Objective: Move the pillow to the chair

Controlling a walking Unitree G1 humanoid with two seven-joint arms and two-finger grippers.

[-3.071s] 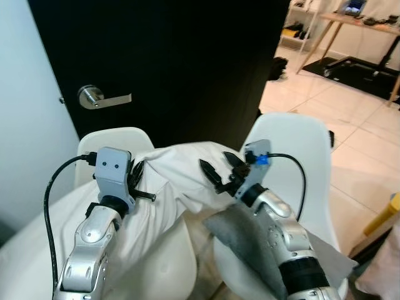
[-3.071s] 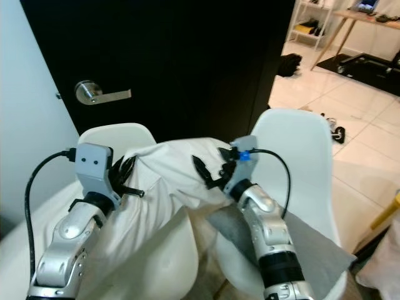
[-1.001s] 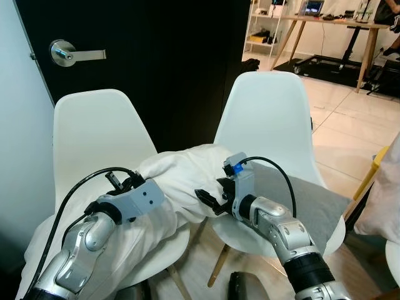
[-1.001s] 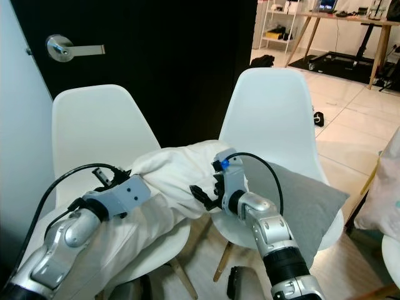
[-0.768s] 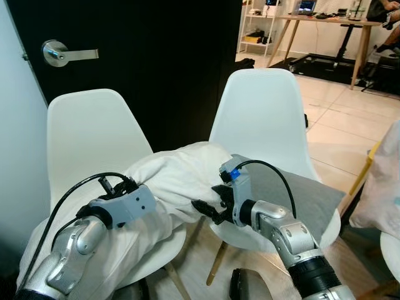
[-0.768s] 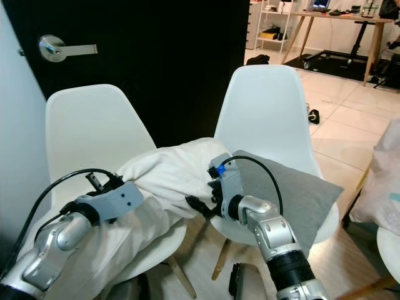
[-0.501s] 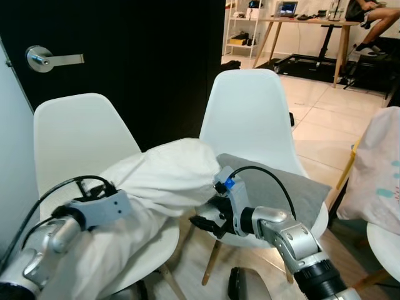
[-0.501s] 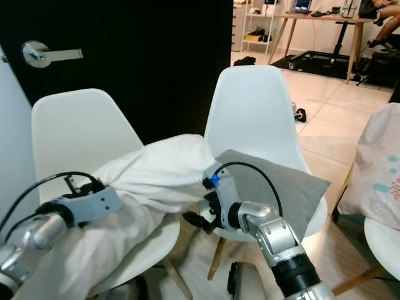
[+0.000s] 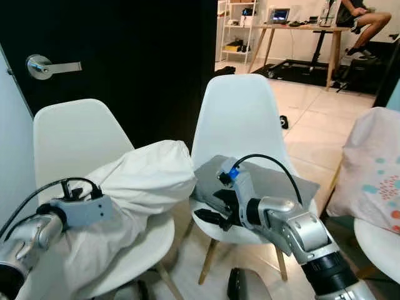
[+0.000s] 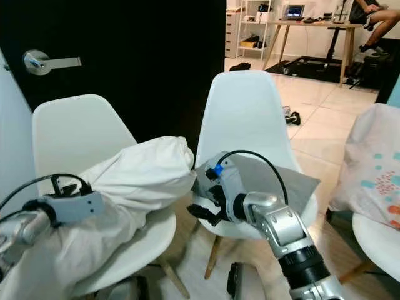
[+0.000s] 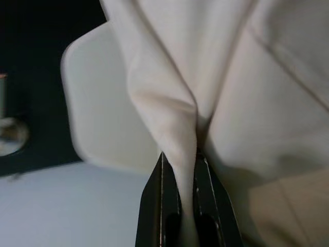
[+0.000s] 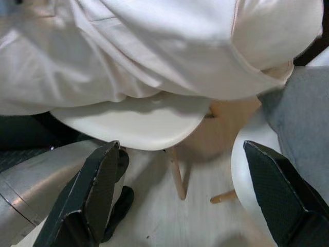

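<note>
1. Far left there's the left arm, and the left gripper (image 11: 180,206) has its two black fingers pinched tight on a fold of the white pillow (image 9: 140,178). In the left wrist view the cloth bunches up right between the fingers, so it's clamped on fabric, no gap.
2. The pillow is a big, soft white thing, draped over the seat of the left white chair (image 9: 75,134). It spreads from the left gripper's pinch out toward the right arm, and its puffy end sticks past that chair's edge, just beside the next chair.
3. Behind the left gripper and the pillow is a black door (image 9: 137,56) with a silver lever handle (image 9: 44,65).
4. Next over is the right gripper (image 9: 215,209), sitting low between the two chairs, just under the pillow's puffy end. Its fingers are spread wide and hold nothing; the right wrist view shows them far apart with the pillow's underside and the left chair's seat ahead of them.
5. Just behind the right gripper is the right white chair (image 9: 240,119), with a grey cushion (image 9: 281,184) lying flat on its seat, behind the arm's wrist area.
6. Far right of the right arm there's a pale patterned pillow (image 9: 369,175), well apart from the gripper.
</note>
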